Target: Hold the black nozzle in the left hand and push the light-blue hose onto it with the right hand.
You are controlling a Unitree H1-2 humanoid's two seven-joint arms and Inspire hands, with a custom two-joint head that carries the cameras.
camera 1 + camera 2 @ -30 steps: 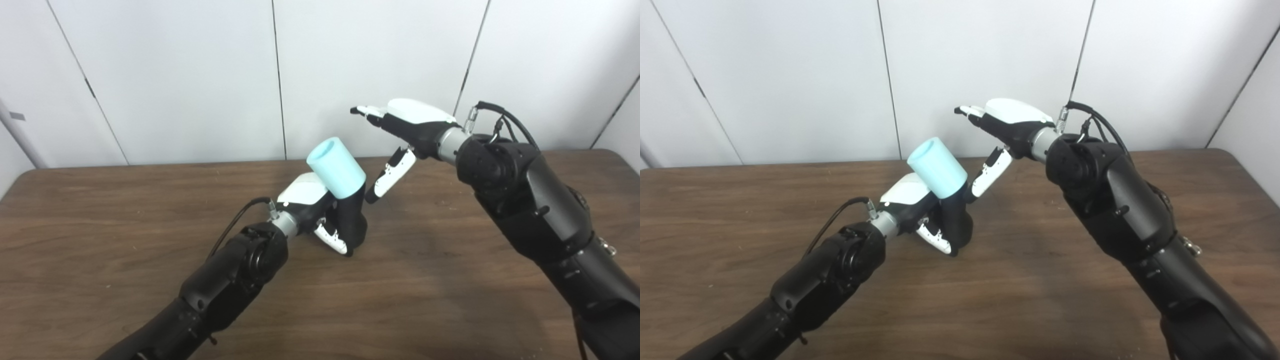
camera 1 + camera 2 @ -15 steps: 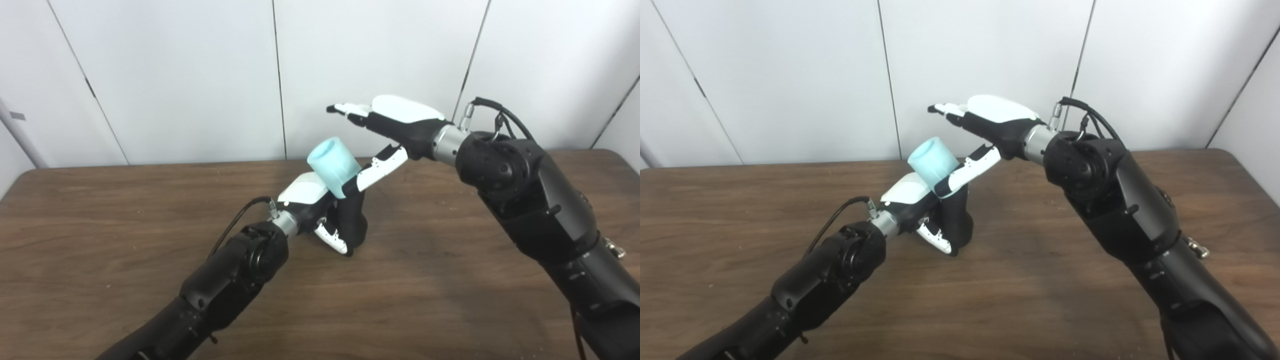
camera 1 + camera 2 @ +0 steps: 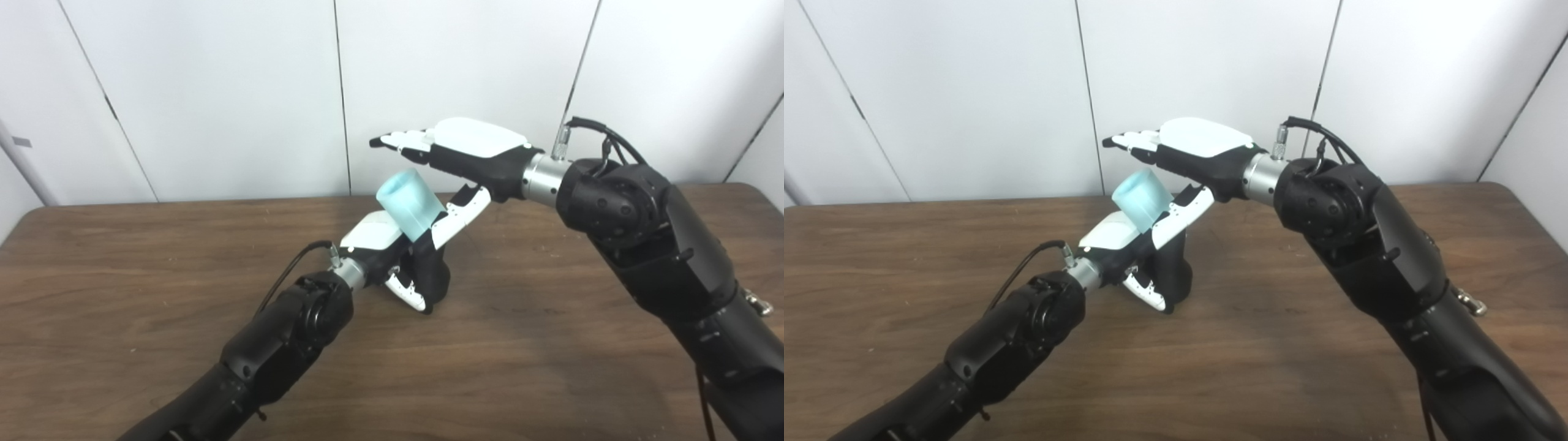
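The light-blue hose [image 3: 408, 202] is a short wide tube sitting on top of the black nozzle [image 3: 430, 269], tilted up and to the left. My left hand [image 3: 387, 252] is shut on the black nozzle, low over the table. My right hand [image 3: 456, 156] is open around the hose's upper end: its fingers [image 3: 401, 141] stretch flat just above the rim, and its thumb lies along the hose's right side. In the right eye view the hose [image 3: 1141, 196] shows under the right hand [image 3: 1185, 153], with the nozzle [image 3: 1171, 274] below.
A brown wooden table [image 3: 122, 275] spreads under both arms, backed by white wall panels [image 3: 214, 92]. A thin black cable [image 3: 288, 269] loops off my left wrist.
My right hand has moved left, from beside the hose to over it, fingers now above its rim and thumb against its side. The left hand, nozzle and hose have stayed in place.
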